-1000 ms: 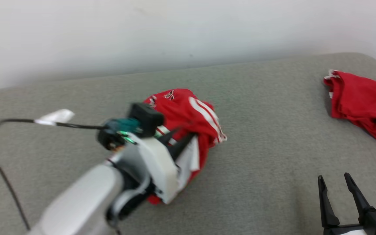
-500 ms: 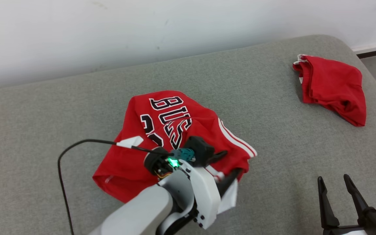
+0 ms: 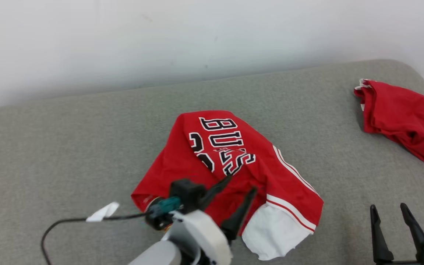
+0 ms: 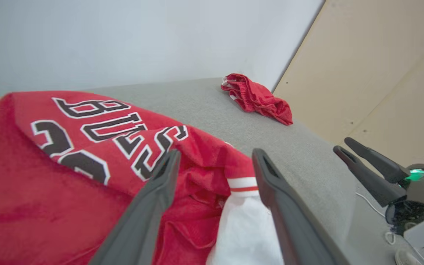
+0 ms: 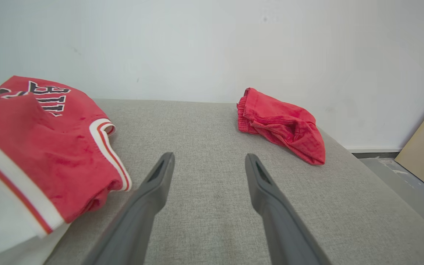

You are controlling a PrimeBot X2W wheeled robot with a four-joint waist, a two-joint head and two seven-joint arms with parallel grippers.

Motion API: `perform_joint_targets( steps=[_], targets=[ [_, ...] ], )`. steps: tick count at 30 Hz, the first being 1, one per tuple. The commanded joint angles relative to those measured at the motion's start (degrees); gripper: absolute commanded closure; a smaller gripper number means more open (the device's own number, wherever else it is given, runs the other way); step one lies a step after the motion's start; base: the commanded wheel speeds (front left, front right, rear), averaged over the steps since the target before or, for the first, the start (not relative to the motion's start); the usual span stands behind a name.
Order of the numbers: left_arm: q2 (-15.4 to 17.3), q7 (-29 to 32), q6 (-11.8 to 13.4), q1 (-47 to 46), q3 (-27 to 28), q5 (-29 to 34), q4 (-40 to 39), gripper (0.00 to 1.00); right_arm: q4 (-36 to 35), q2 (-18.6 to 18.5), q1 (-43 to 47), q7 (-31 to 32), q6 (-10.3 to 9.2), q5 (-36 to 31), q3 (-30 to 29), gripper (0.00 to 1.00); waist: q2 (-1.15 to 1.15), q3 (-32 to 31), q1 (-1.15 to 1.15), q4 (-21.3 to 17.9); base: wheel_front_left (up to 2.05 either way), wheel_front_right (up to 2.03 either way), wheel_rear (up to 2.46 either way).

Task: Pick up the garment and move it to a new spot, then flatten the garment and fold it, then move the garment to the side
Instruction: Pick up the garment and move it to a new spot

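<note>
Jersey (image 3: 234,154) likely soft, light, drapey; grab striped hem corners. Left gripper (image 3: 240,184) spread, empty, over it; right gripper (image 3: 388,207) spread, well apart.

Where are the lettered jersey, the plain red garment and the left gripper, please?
lettered jersey (image 3: 177,165): head view, red cloth beside lettering.
plain red garment (image 3: 399,110): head view, its middle.
left gripper (image 3: 240,184): head view, between its fingers.

Bright even light, faint shadows; mild blur nearest camera
</note>
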Motion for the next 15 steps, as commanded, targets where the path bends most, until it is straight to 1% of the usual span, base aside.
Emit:
perform_joint_targets(
  steps=[1,9,15],
  targets=[
    [1.37,-1.78,0.90,2.16,0.79,-0.13,0.00,0.00,-0.43,-0.06,0.85,-0.17,-0.15,-0.88,-0.90,0.00,0.00,-1.34,0.00,1.85,0.00,0.00,0.00],
    [5.49,-9.84,5.68,10.44,4.73,0.60,0.55,0.00,-1.76,-0.06,3.65,-0.17,-0.15,-2.51,-4.09,0.00,0.00,-4.33,0.00,6.60,0.00,0.00,0.00],
    [6.45,-12.26,8.04,16.23,7.99,1.02,0.65,0.00,-1.98,-0.08,5.23,-0.16,-0.15,-3.37,-4.98,0.00,0.00,-6.44,0.00,8.97,0.00,0.00,0.00]
  ],
)
